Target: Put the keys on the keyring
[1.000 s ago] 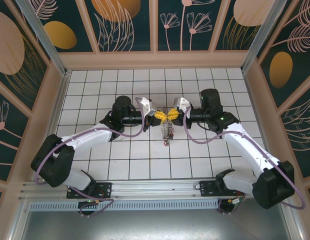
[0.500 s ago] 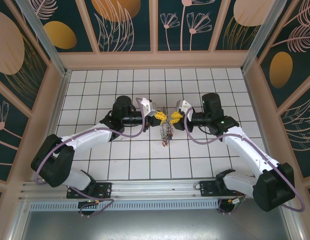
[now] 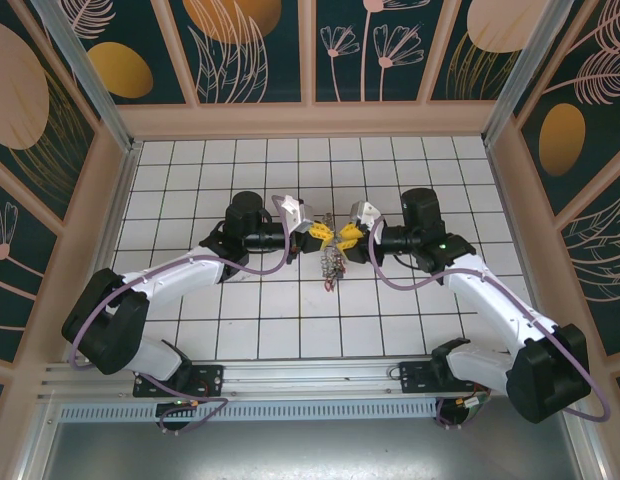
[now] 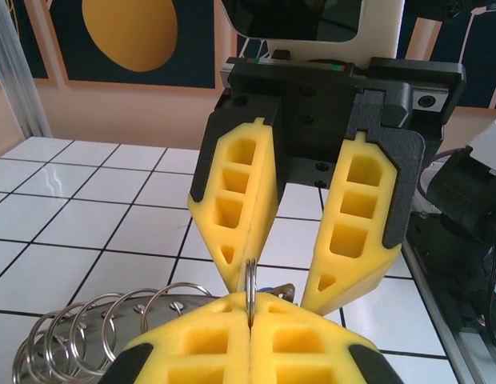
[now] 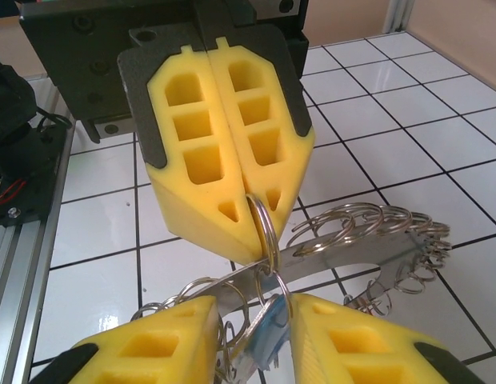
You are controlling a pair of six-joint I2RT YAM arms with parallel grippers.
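We see the keyring (image 5: pixel 268 232), thin and silvery, upright and clear of the tiles (image 5: pixel 376 112). The keys (image 3: pixel 333 263) hang bunched beneath it (one tag (image 5: pixel 268 336) looks blue), small split rings (image 5: pixel 368 220) fanned alongside.

The table (image 3: pixel 190 170) is white square tiles with dark grid lines, glossy up close. Whether the low end of the keyring (image 3: pixel 333 262) touches it is unclear.

Yellow end effector fingers (image 5: pixel 192 160), silvery keyring (image 5: pixel 344 254), white dark-gridded table (image 5: pixel 392 104).
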